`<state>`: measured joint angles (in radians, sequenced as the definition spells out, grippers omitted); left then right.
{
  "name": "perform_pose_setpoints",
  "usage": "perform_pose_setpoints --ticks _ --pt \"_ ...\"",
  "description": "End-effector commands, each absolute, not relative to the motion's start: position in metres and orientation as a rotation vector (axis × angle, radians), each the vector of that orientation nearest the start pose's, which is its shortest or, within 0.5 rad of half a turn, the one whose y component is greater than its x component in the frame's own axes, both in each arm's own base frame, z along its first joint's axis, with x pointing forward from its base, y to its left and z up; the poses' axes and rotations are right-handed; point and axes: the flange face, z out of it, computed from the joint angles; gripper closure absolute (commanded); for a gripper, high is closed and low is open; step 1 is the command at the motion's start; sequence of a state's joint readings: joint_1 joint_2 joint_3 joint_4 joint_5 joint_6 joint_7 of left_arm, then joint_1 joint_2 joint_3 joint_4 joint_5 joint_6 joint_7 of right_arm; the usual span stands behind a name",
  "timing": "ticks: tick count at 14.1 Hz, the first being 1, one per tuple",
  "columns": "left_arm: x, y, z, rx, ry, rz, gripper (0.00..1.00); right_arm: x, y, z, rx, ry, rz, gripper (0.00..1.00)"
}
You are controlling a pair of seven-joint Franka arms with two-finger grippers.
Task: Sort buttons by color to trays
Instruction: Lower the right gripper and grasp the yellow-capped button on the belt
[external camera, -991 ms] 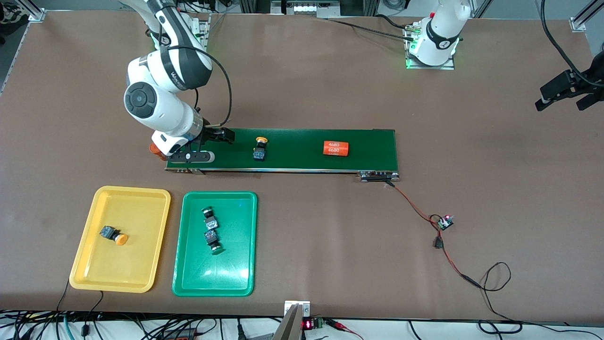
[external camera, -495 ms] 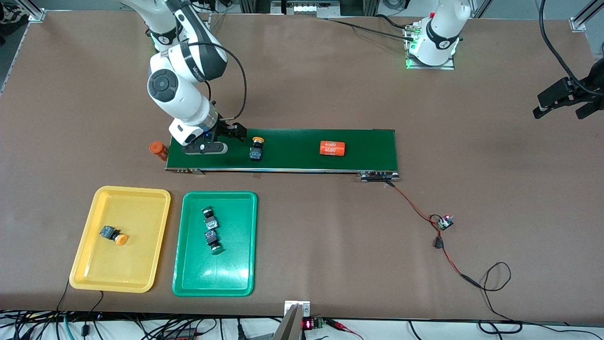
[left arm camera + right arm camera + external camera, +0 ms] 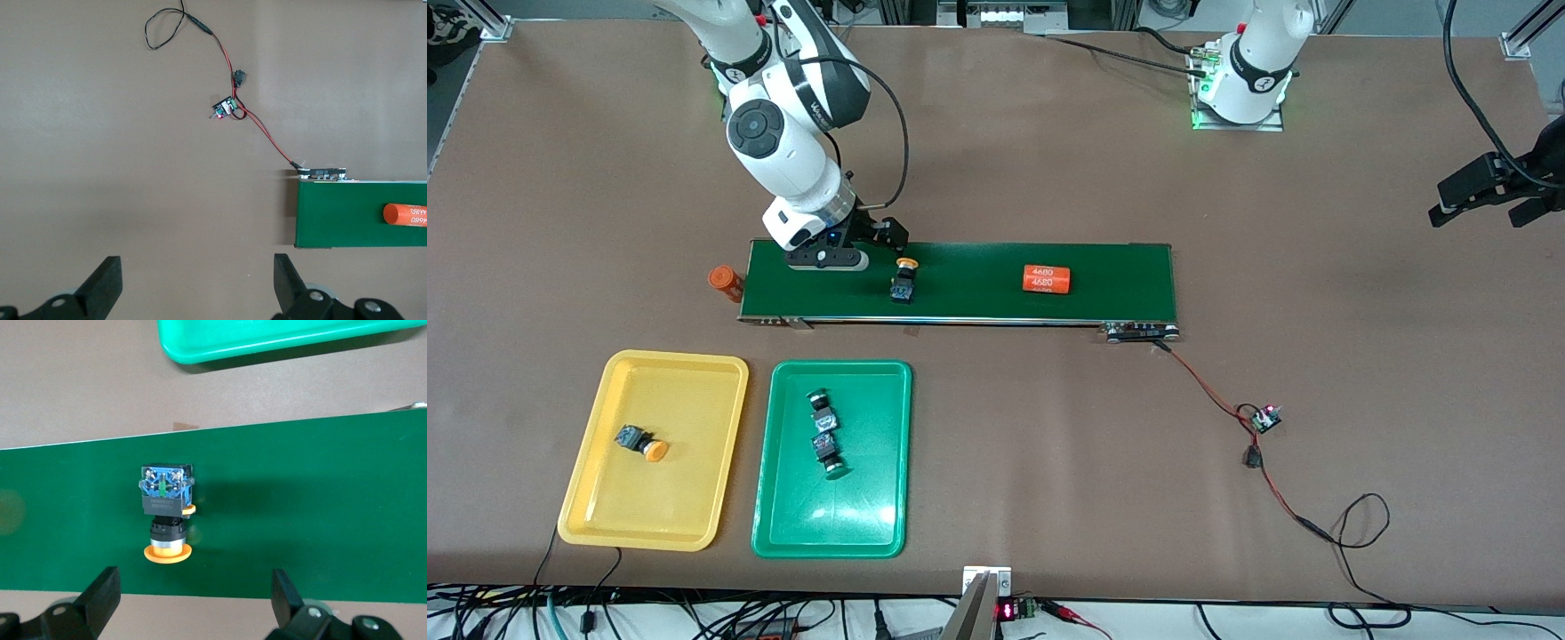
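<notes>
One yellow button (image 3: 903, 280) left on belt (image 3: 978, 307). Right gripper (image 3: 869, 247) wide over it, ready to grab for yellow tray (image 3: 694, 373). Left gripper (image 3: 193, 283) wide, waiting.

The brown counter (image 3: 996, 178) carries a long dark green conveyor belt (image 3: 978, 302). Nearer the front camera lie a yellow tray (image 3: 596, 524) and, beside it, a green tray (image 3: 783, 533). An orange cylinder (image 3: 725, 283) rests just off the belt's end. A small circuit board (image 3: 1264, 418) with red wires (image 3: 1209, 391) lies toward the left arm's end.

Brown table (image 3: 996, 160) edged by tangled cables (image 3: 694, 613)
</notes>
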<state>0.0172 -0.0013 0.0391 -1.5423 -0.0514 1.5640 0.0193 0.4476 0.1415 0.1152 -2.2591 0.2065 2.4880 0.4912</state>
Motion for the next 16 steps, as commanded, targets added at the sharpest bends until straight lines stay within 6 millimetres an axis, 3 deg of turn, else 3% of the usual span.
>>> perform_pose_setpoints --ticks 1,6,9,11,16 --pt "0.555 0.028 0.641 -3.189 -0.082 -0.056 0.0 0.455 0.286 0.306 -2.98 0.133 -0.023 0.0" --pt "0.556 0.023 0.642 -3.189 -0.099 -0.068 0.0 0.457 0.287 0.291 -2.985 0.138 -0.025 0.0" --pt "0.548 0.025 0.646 -3.184 -0.102 -0.031 0.0 0.457 0.286 0.289 -3.015 0.143 -0.026 0.0" --pt "0.536 0.029 0.66 -3.176 -0.091 -0.029 0.0 0.455 0.285 0.288 -3.076 0.142 -0.026 0.0" --pt "0.537 0.028 0.657 -3.176 -0.093 -0.021 0.0 0.46 0.284 0.293 -3.098 0.181 -0.063 0.0"
